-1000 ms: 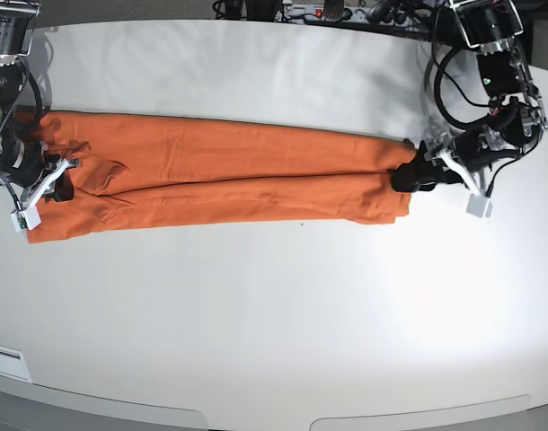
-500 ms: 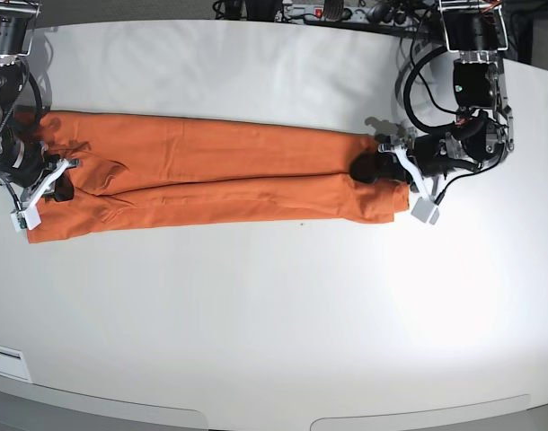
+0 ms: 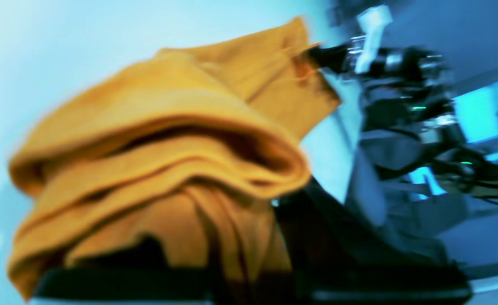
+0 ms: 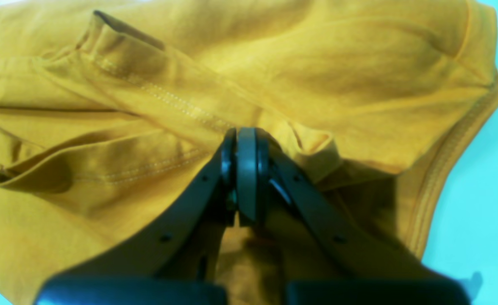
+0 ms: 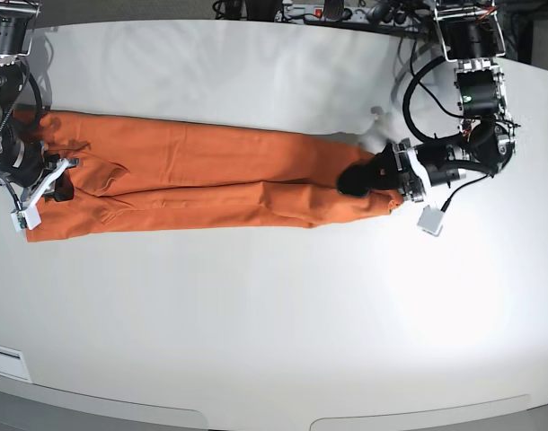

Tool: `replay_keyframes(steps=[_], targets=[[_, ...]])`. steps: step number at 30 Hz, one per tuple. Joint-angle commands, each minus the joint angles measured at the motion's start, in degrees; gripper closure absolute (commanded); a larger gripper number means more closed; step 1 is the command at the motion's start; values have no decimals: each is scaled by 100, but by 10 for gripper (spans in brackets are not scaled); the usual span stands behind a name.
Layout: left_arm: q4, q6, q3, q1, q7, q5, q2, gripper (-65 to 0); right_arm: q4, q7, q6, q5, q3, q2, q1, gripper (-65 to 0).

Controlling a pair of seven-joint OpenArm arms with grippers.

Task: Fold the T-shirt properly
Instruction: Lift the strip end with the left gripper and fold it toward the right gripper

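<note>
Orange T-shirt [image 5: 202, 175], thin, limp, lies banded from 9 to 3 o'clock; both end effectors, left [image 5: 353, 180] and right [image 4: 245, 140], clamp its ends; grip bunched layers.

- My left arm comes down from the far edge of the counter on the base view's right, elbow bent, forearm lying low and pointing inward.
- My left claw [image 5: 353, 180] is clamped on the bunched end of the T-shirt [image 5: 211, 175], with folded layers piled up between its jaws in the wrist view.
- My right arm drops along the base view's left edge, wrist turned inward.
- My right claw [image 4: 245, 140] is pinched tight on a fold of cloth beside a stitched seam, jaws pressed together.
</note>
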Motion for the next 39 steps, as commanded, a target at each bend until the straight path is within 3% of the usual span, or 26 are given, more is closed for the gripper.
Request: replay_keyframes(steps=[1, 10, 17, 22, 27, 33, 39], targets=[[81, -66, -15, -114, -17, -177, 26, 0, 28, -103, 0, -72, 20, 96, 42, 0], [81, -190, 46, -203, -20, -109, 785, 0, 28, -105, 0, -90, 20, 96, 42, 0], [79, -170, 1082, -623, -85, 726, 857, 0, 28, -116, 0, -92, 20, 96, 26, 0], [79, 0, 2190, -802, -715, 1757, 859, 0, 28, -153, 0, -90, 20, 96, 26, 0], [79, -37, 2900, -859, -1357, 2083, 911, 0, 28, -195, 4, -92, 20, 98, 26, 0], [79, -35, 2994, -859, -2011, 2892, 1259, 0, 28, -238, 11, -90, 20, 96, 26, 0], [79, -35, 2997, -855, -2087, 3222, 1788, 0, 28, -332, 179, -90, 20, 98, 28, 0]])
